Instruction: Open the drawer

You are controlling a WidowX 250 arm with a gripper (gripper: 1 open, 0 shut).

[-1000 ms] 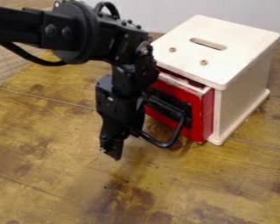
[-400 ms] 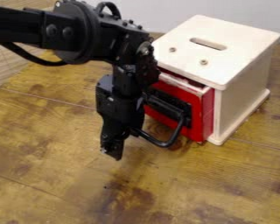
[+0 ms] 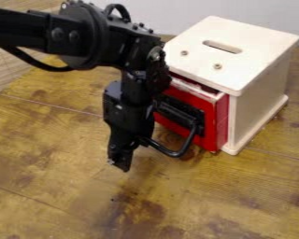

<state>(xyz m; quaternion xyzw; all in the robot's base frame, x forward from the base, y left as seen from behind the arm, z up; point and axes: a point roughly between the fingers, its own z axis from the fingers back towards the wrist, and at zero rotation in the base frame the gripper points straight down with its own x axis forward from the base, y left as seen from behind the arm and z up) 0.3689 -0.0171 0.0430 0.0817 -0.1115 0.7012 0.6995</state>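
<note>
In the camera view, the cream box (image 3: 258,89) stands on the wooden tabletop (image 3: 64,177). The red-fronted drawer (image 3: 216,114) sits in the box's front, its black loop handle (image 3: 187,142) reaching out toward the hand (image 3: 122,161). The hand points downward in front of the box; whether it is spread or pinching the handle, I cannot tell.

Cream box (image 3: 260,98) seen on wood-grain tabletop (image 3: 64,187); top pierced by one slot (image 3: 222,46), two round holes (image 3: 201,60). Pale wall (image 3: 196,11) seen behind.
</note>
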